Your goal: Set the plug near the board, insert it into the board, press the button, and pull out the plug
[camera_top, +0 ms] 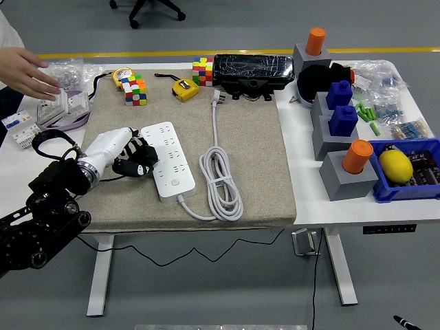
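The left hand (130, 155) was seen resting on the beige mat (261, 172), toward the left edge of the bench, with its dark fingers (143, 163) curled loosely against the left side of the white power strip (170, 161); a black plug was held between them. The strip lay lengthwise on the mat, nearer the front-left corner. Its white cable (220, 182) was coiled just beside it on the right, and from the coil a straight run led toward the back edge, where the strip's own plug (217, 97) lay on the mat, well apart from the strip and from the hand. A black box (253, 72) was placed at the back edge just beyond that plug. At the back-left corner, a person's hand (31, 72) was held, fingers extended, over small white boxes (62, 106).
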You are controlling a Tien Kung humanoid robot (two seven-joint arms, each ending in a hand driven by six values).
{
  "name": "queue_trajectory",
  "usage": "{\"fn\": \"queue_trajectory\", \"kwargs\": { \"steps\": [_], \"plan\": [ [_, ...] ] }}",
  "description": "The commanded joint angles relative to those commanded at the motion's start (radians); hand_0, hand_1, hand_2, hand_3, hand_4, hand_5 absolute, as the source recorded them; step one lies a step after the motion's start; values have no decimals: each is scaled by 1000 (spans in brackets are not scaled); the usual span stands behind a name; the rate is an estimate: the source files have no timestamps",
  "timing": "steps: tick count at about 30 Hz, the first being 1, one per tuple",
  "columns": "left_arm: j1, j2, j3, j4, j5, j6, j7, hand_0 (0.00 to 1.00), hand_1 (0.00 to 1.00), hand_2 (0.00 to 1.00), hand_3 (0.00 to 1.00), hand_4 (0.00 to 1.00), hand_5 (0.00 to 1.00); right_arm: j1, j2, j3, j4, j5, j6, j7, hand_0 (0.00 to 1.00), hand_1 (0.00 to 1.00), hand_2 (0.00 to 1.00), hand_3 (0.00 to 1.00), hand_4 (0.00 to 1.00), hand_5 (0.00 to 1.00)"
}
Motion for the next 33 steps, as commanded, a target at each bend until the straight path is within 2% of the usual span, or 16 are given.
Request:
{"fn": "queue_trajectory", "kwargs": {
  "steps": [11, 12, 18, 19, 23, 24, 29, 30, 33],
  "plan": [
    [0, 3, -1, -3, 4, -23, 5, 437, 423, 458, 520, 669, 2, -1, 0, -3, 1, 1, 0, 0, 652, 655, 660, 571, 991, 560],
    [-1, 2, -1, -2, 1, -26, 6, 487, 478, 502, 537, 729, 23, 0, 0, -3, 1, 1, 0, 0, 653, 654, 660, 571, 991, 560],
    [-2, -1, 0, 2, -15, -32, 11, 487, 478, 502, 537, 729, 23, 1, 0, -2, 0, 2, 0, 0, 653, 654, 660, 571, 991, 560],
    [-2, -1, 1, 3, -15, -31, 11, 665, 637, 546, 549, 919, 180, 1, 0, -2, 1, 2, 0, 0, 653, 655, 660, 571, 991, 559],
    [-2, -2, 0, 6, -21, -24, 7, 665, 637, 546, 549, 919, 180, 0, 0, -3, 1, 2, 0, 0, 653, 655, 660, 571, 991, 559],
    [-2, -2, 0, 6, -22, -23, 7, 678, 679, 590, 582, 977, 266, 0, 0, -3, 0, 2, 0, 0, 653, 654, 660, 571, 991, 560],
    [-1, -3, -2, 7, -28, -21, 5, 678, 679, 590, 582, 977, 266, 0, 0, -4, 0, 3, 1, 0, 653, 654, 660, 571, 991, 560],
    [0, -3, -3, 6, -31, -21, 4, 686, 686, 613, 598, 998, 313, -1, 0, -4, 0, 3, 1, 0, 654, 654, 660, 571, 991, 560],
    [1, -3, -5, 5, -34, -20, 2, 686, 686, 613, 598, 998, 313, -1, 0, -5, 1, 3, 1, 0, 654, 654, 660, 571, 991, 560]
  ]
}}
